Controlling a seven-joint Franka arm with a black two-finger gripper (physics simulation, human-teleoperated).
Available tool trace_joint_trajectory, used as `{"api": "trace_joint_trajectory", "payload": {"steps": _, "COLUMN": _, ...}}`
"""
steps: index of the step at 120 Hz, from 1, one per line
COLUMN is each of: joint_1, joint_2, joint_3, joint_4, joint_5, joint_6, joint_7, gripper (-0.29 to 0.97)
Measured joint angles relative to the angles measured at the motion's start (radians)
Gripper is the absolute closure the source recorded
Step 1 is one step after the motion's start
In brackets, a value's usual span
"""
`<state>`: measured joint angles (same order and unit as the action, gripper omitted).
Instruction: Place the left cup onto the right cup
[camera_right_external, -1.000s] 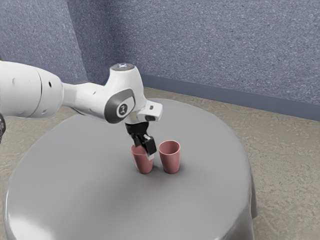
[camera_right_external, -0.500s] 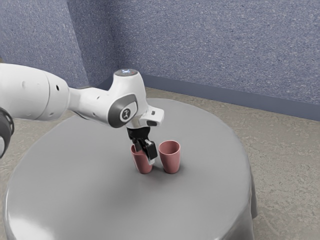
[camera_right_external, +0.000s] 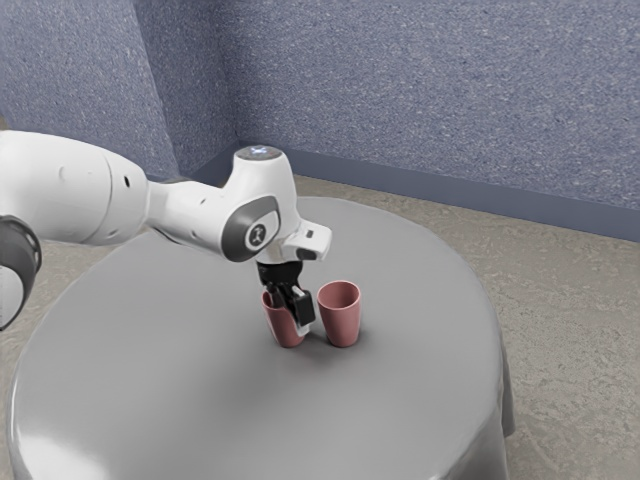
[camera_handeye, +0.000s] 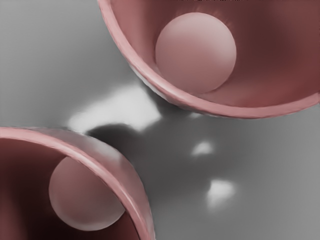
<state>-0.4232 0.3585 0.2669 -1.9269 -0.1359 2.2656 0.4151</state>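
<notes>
- Black two-finger gripper (camera_right_external: 290, 305) sits low at the left tapered pink cup (camera_right_external: 281, 330), on the rim side nearest the right pink cup (camera_right_external: 341, 315) — probably for a wall pinch; whether it has closed, cannot tell.
- Both cups stand upright, just apart, near the middle of the round grey table (camera_right_external: 150, 380).

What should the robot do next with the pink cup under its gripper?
Probably close the black gripper on the wall of the pink plastic cup at the exterior view's left. It looks open, straddling that cup's rim, and the cup stands on the grey round table, apart from the matching pink cup beside it.
</notes>
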Motion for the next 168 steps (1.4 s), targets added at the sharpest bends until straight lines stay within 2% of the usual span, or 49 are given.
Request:
{"api": "trace_joint_trajectory", "payload": {"steps": 73, "joint_1": 0.001, "joint_2": -0.001, "joint_3": 0.000, "joint_4": -0.004, "joint_5": 0.000, "joint_6": 0.050, "joint_7": 0.142, "gripper": 0.05}}
{"api": "trace_joint_trajectory", "payload": {"steps": 127, "joint_1": 0.003, "joint_2": -0.001, "joint_3": 0.001, "joint_4": -0.015, "joint_5": -0.025, "joint_6": 0.058, "joint_7": 0.196, "gripper": 0.30}}
{"api": "trace_joint_trajectory", "payload": {"steps": 168, "joint_1": 0.007, "joint_2": -0.001, "joint_3": 0.002, "joint_4": -0.023, "joint_5": -0.033, "joint_6": 0.058, "joint_7": 0.209, "gripper": 0.42}}
